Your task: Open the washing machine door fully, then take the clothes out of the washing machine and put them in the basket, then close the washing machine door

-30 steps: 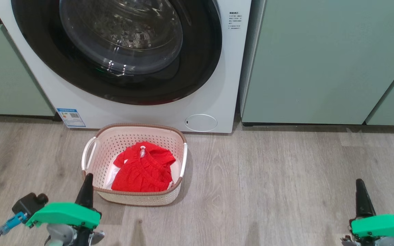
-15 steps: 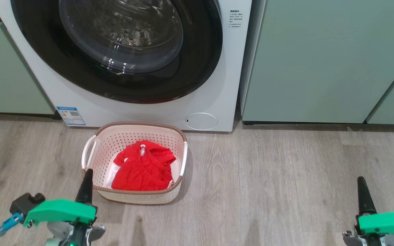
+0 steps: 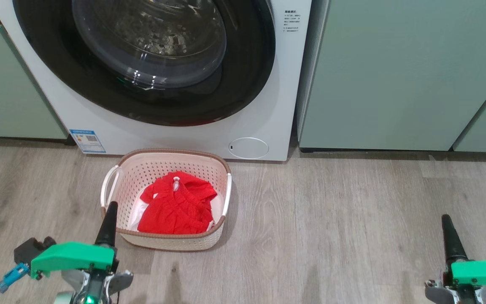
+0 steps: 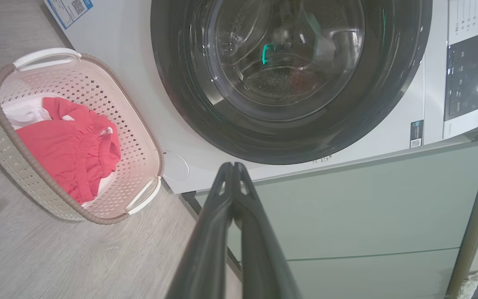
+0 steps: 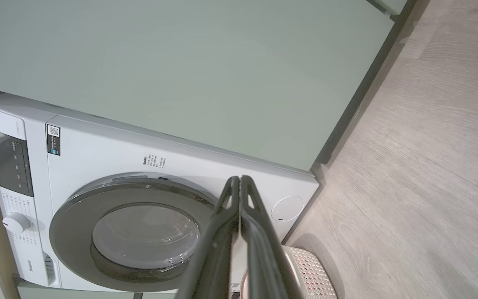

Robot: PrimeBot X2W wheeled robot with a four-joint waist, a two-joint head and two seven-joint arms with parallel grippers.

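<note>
The clothes lie heaped in the basket, red cloth over a white part, at lower centre-left of the head view. The basket stands on the floor just in front of the washing machine, below the washing machine door. The door sits flush against the machine front, its black rim unbroken, and reads as closed. In judgement, all three steps appear done and the task is at or near its end. The next move calls only for confirming that the latch has caught, and for keeping both arms clear of the basket. The left gripper stands at lower left with its tip overlapping the basket's near left corner in the picture; contact cannot be confirmed. Its fingers are pressed together and hold nothing. The right gripper, at lower right, is well apart from everything, likewise pinched shut and empty. The left wrist view adds more of the door circle and the control panel, where the head view cuts the door off at the top edge. It also shows a faint reddish patch behind the window; whether reflection or a remaining garment cannot be told. The right wrist view adds the dial and the pale green cabinet beside the machine.
</note>
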